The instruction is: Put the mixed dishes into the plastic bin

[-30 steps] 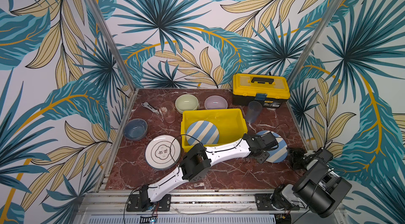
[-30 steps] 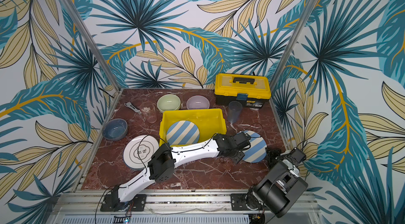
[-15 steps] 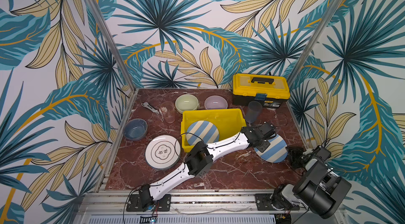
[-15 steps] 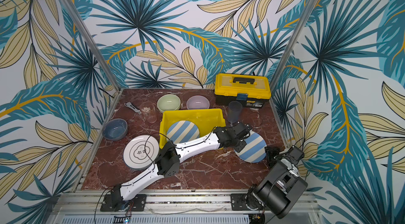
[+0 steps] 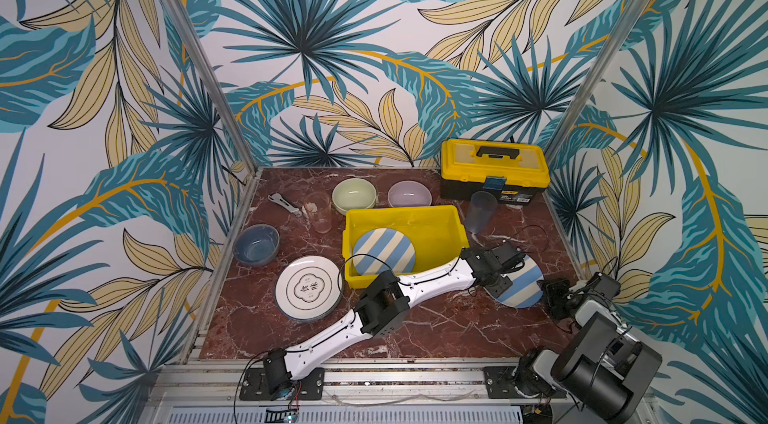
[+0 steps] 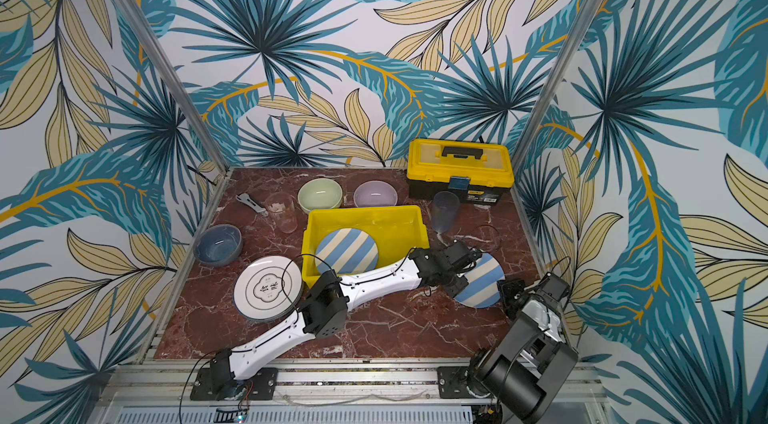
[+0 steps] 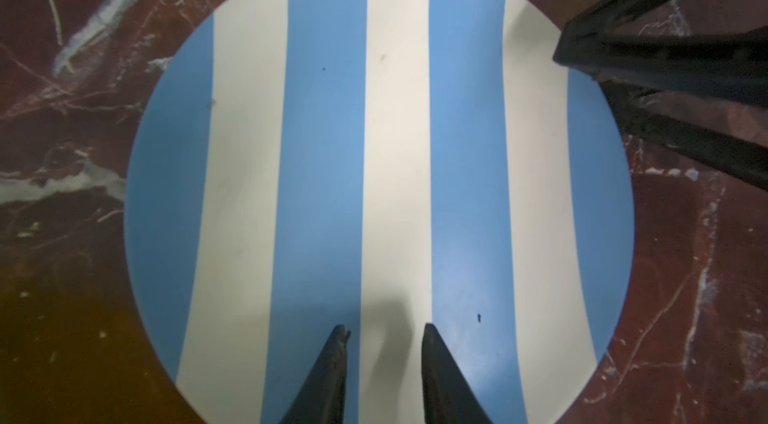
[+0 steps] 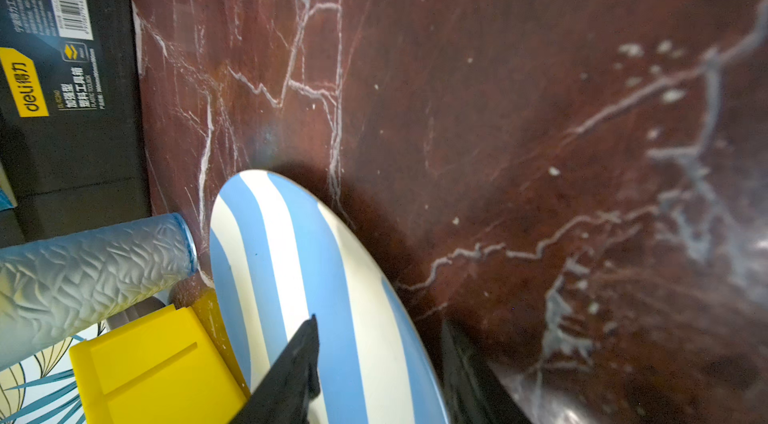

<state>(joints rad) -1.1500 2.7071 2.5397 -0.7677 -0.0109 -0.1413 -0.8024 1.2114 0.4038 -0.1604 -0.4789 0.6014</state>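
Only one striped plate [image 5: 384, 251] sits in the yellow bin [image 5: 405, 213]. The left end effector [image 7: 384, 326], unclenched, is over the second plate [image 5: 523, 283] at 4 o'clock. The right end effector [image 8: 380, 321] does not grip it yet.

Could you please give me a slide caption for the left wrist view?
Left gripper open above a round blue-and-cream striped plate on red marble tabletop; right gripper at its rim.

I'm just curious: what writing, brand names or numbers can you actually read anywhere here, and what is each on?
"deli 得力": yellow tag on the toolbox.
"加强型 塑料工具箱": white print beside that tag.
"食味": emblem on the white plate.
Barcode digits and the finer print: too blurred to read.
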